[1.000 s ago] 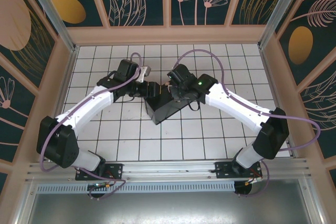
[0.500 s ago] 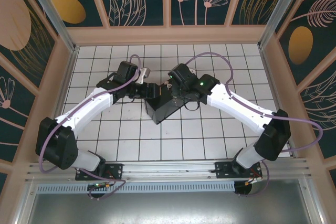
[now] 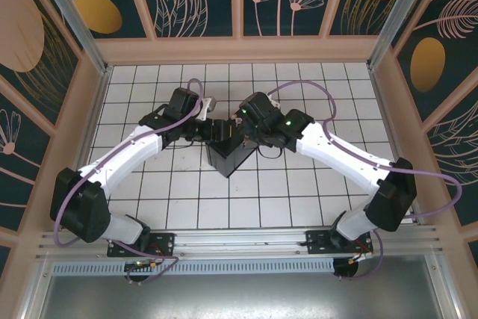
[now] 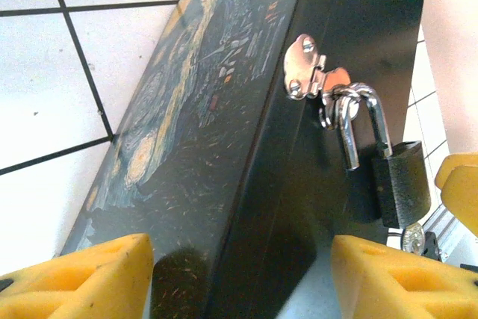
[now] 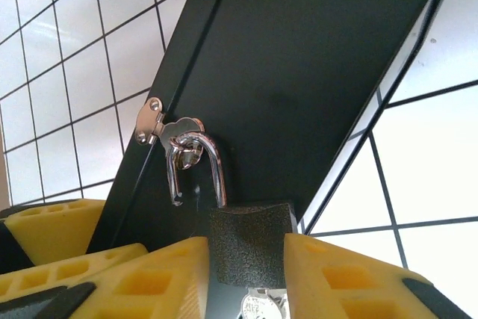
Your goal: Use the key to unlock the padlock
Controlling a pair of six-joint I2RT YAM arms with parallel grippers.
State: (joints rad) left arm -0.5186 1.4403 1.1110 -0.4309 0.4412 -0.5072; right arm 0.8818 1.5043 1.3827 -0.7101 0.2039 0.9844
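Since a second ago the right arm's wrist has shifted slightly right and now covers more of the painted box (image 3: 230,158). The left wrist has edged right toward it. The box lies near the middle of the tiled worktop (image 3: 149,192), a little toward the far edge, with both grippers meeting over its far end.

In the right wrist view, the right gripper (image 5: 246,278) has its yellow fingers (image 5: 160,278) drawn in against either side of the padlock (image 5: 250,237), gripping its dark body. The silver shackle (image 5: 200,156) is threaded through the hasp (image 5: 153,126) on the box's dark side wall. One leg enters the body, and the other ends free beside it. Just below the body, between the fingers, shows the round silvery head of the key (image 5: 261,305).

In the left wrist view, the left gripper (image 4: 243,278) has its fingers spread wide, with the box's edge running down between them. Whether the pads actually press on the box cannot be told. The padlock hangs from the hasp on the right of that view, beside the right gripper's yellow finger.
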